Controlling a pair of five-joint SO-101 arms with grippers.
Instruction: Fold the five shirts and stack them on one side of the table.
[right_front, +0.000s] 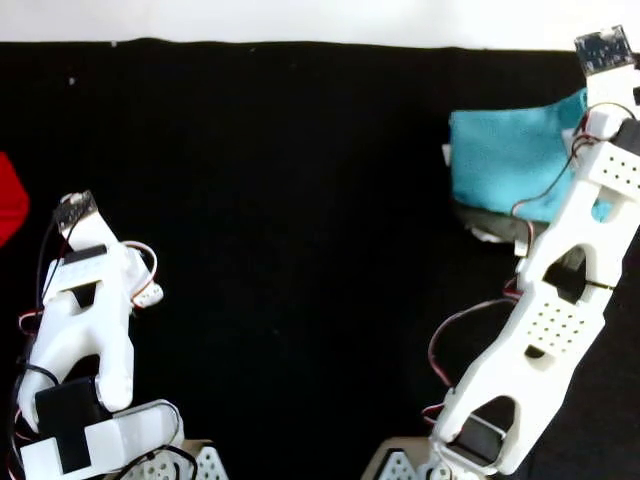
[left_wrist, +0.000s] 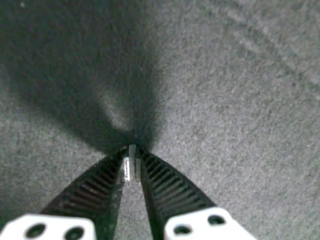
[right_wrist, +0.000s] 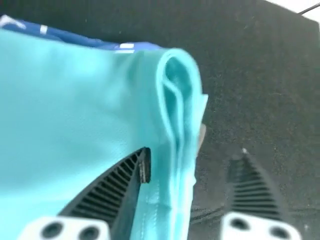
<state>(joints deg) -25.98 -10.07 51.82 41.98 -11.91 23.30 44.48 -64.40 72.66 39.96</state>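
2 arms at a black-covered table (right_front: 300, 180). Left arm (right_front: 80, 310) low at the near left, left gripper (left_wrist: 131, 157) pointed at bare cloth, ribbed fingers brought tip to tip with nothing between them. Right arm (right_front: 555, 310) stretched toward the far right, over a folded teal shirt (right_front: 505, 160) lying on top of a stack at that side. Right gripper (right_wrist: 194, 162) spread wide, straddling the teal shirt's rolled, doubled edge: 1 finger (right_wrist: 120, 182) above the teal fabric, the other above the dark table just beside it, not clamped on the cloth. Under the teal shirt, a blue shirt (right_wrist: 75, 36) peeking out at the far edge, plus dark and white layers (right_front: 495, 228) along the near edge in the high view. Far off at the left rim of the table, 1 red cloth (right_front: 10, 200), partly cut by the frame.
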